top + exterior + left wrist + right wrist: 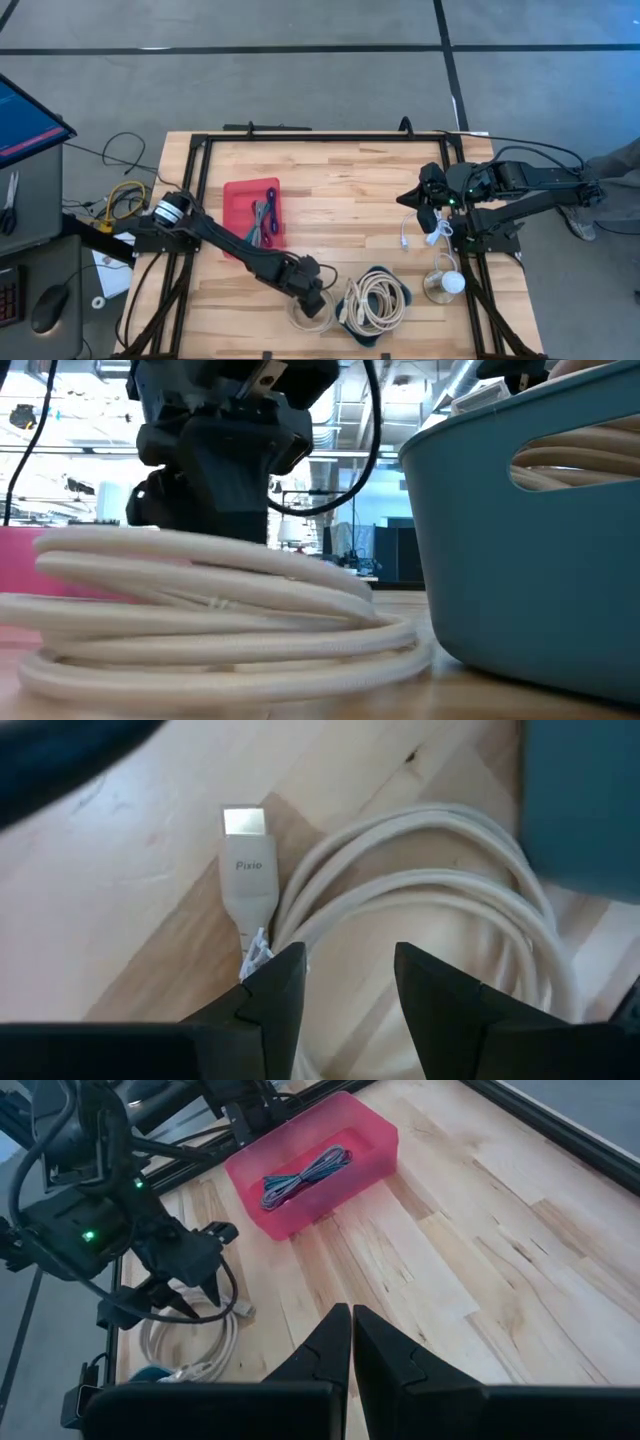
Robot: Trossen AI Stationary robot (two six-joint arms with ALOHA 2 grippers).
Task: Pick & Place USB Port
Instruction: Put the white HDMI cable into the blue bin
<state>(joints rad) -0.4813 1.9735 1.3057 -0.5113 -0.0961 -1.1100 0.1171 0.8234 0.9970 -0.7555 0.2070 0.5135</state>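
Two pincers: the left pincer point(345, 990), spread, hovers over the white cable point(420, 920) at lower centre of the bench point(350, 200); close by but off to one side of its plug point(247, 870). Right pincer point(350, 1342) is pressed together.

Coiled white cable point(420, 910) partly hidden beneath left fingers point(275, 990).

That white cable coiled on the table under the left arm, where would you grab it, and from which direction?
Probably by the plug: it is a stiff, flat-sided block lying flat on the wooden table, jutting clear of the loose loops of the white cable. Coming straight down from above, one finger on each long side, looks safest. The left gripper hovers open over the coil beside it.
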